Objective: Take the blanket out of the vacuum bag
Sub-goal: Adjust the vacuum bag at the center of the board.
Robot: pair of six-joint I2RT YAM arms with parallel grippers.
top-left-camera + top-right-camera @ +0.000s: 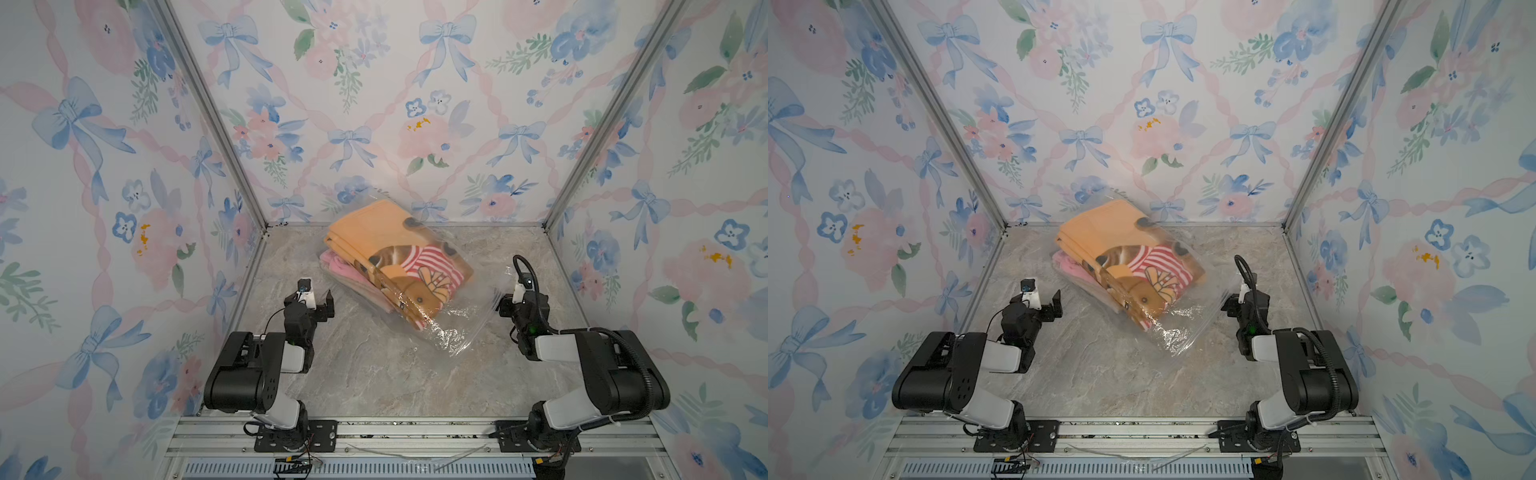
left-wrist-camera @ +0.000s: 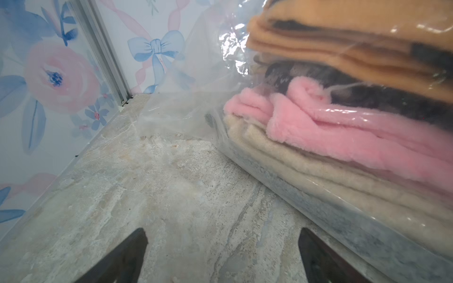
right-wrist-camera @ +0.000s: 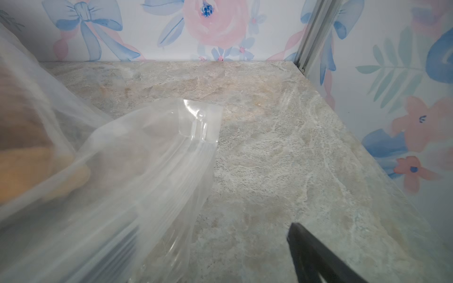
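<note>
The vacuum bag (image 1: 453, 328) (image 1: 1179, 332), clear and crinkly, lies slantwise at the middle-back of the table. Inside it are folded blankets. An orange blanket (image 1: 374, 232) (image 1: 1100, 232) with a bear print is on top. In the left wrist view a pink blanket (image 2: 343, 137) and a beige one (image 2: 294, 171) lie under it. My left gripper (image 1: 318, 297) (image 1: 1043, 297) (image 2: 223, 254) stands open just left of the bag, over bare table. My right gripper (image 1: 510, 297) (image 1: 1235, 299) (image 3: 215, 245) is open at the bag's zip-seal edge (image 3: 196, 127). The plastic veils one of its fingers.
Floral walls with aluminium corner posts (image 1: 216, 120) (image 1: 602, 120) close in the marble-look table (image 1: 365, 374) on three sides. A metal rail (image 1: 415, 432) carrying both arm bases runs along the front edge, with a thin clear strip lying on it.
</note>
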